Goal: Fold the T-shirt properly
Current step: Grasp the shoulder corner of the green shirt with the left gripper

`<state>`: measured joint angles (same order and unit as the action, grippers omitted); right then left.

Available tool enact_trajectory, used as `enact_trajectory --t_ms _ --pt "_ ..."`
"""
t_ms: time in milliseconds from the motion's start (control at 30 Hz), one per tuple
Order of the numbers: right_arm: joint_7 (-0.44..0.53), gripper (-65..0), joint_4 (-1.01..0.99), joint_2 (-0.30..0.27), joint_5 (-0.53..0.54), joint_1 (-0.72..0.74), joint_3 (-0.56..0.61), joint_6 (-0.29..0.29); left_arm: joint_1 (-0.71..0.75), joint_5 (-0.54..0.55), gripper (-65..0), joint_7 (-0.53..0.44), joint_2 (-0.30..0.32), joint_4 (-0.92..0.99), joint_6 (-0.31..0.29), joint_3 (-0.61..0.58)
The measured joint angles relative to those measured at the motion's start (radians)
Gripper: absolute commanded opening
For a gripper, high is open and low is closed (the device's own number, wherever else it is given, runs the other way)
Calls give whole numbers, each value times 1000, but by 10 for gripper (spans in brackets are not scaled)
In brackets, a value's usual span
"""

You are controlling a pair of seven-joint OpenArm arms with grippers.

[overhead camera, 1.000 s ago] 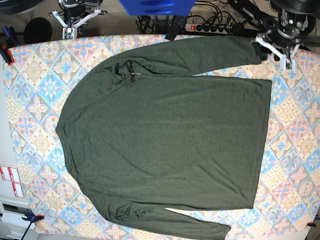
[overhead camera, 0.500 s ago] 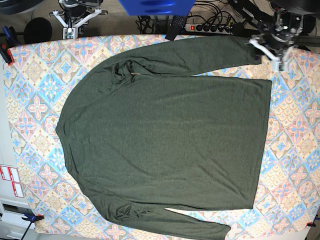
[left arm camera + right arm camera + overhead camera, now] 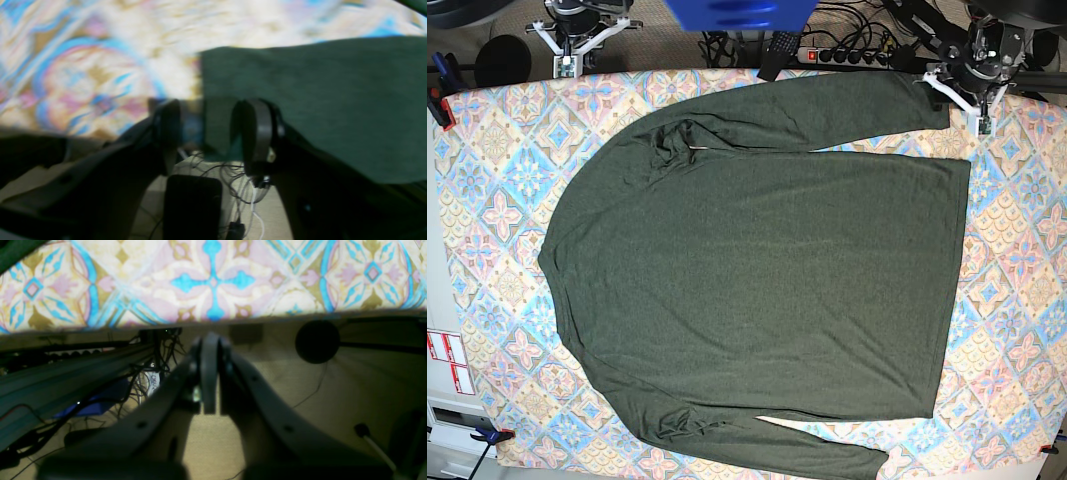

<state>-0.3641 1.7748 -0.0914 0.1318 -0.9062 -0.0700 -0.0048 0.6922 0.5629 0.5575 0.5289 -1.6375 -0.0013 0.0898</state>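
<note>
The dark olive T-shirt [image 3: 757, 270] lies spread flat across the patterned table, one long sleeve along the far edge and the other along the near edge. My left gripper [image 3: 955, 92] hovers at the far sleeve's cuff. In the left wrist view that gripper [image 3: 213, 133] is open, and the cuff corner of the T-shirt [image 3: 333, 100] reaches into the gap between its fingers [image 3: 257, 133] without being pinched. My right gripper [image 3: 577, 45] stays off the table's far left corner. Its jaws [image 3: 210, 373] are shut on nothing, over the floor.
The patterned tablecloth [image 3: 497, 200] shows around the shirt. A power strip [image 3: 847, 55] with cables and a blue object [image 3: 737, 12] lie behind the far edge. Red clamps [image 3: 439, 105] grip the left corner.
My left gripper has moved left and slightly back, from beyond the sleeve's end onto the cuff. The shirt and the right arm have not moved.
</note>
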Motion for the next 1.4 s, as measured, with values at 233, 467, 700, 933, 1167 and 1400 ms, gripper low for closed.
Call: enact_trajectory --t_ms 233,467,700,933,1167,1400 --pt "0 -650 0 -1 0 0 0 0 -39 -9 -354 -22 -6 58 5 -39" --pt "0 -650 0 0 0 0 0 0 -44 -9 -355 -47 -2 62 21 -82" --pt "0 -650 6 0 0 0 5 0 -46 -16 -356 -35 -3 19 21 -134" --pt "0 -650 6 0 0 0 6 0 -47 -24 -503 -49 -8 16 23 -135" --pt "0 -650 6 0 0 0 6 0 -47 -19 -650 -47 -8 17 -19 -132" --pt "-4 -648 6 -3 0 11 58 -6 -49 -6 -650 -25 -17 18 -38 -82"
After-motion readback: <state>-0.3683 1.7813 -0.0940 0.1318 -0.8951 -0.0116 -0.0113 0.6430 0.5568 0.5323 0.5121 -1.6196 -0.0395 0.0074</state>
